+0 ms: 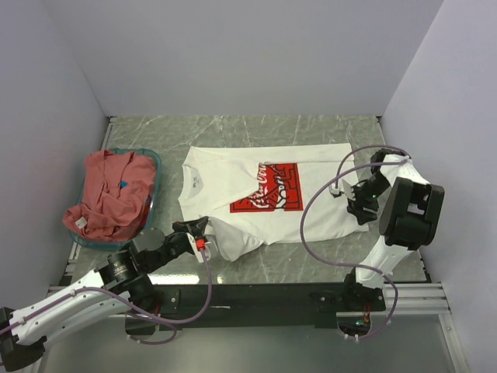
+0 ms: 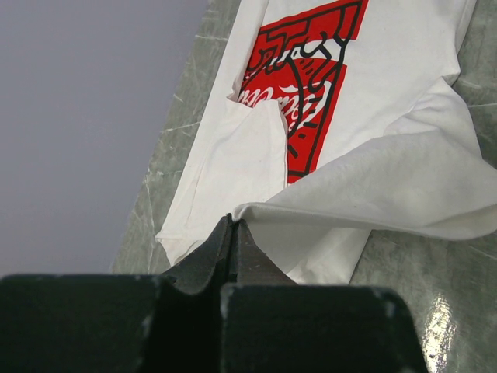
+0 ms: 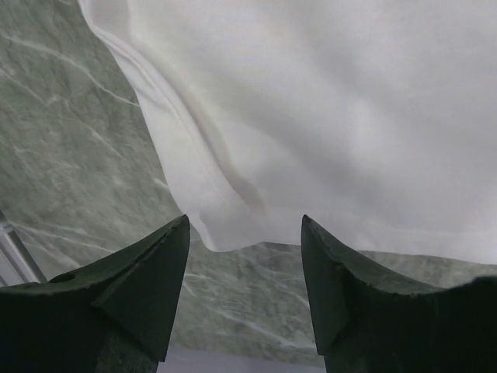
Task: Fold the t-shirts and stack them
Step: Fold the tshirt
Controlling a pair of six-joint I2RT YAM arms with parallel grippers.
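From above: white tee (image 1: 268,203) spread face-up mid-counter (image 1: 311,260), red tee (image 1: 109,198) heaped in teal basket (image 1: 158,167) at far left. Left gripper (image 1: 200,230) at the tee's near-left corner, which lies doubled over; right gripper (image 1: 359,203) at its right edge. Risks dragging the whole tee askew if one corner travels alone, thin knit sliding easily on polished stone.

Left wrist: pressed together, apparently pinching a lifted fold of white cloth. Could slip free, with little cloth in the bite, or lay the fold crooked across the red print (image 2: 311,101). Soft, limp cotton, draping in rounded ridges; print flat, square, black-lined.

Right wrist: spread wide, hovering over a corner of the hem (image 3: 194,163), nothing between. Might close on bare counter, or catch one layer only and leave the other behind. Stitched double hem, smooth matte weave; grey-green veined stone, faintly glossy.
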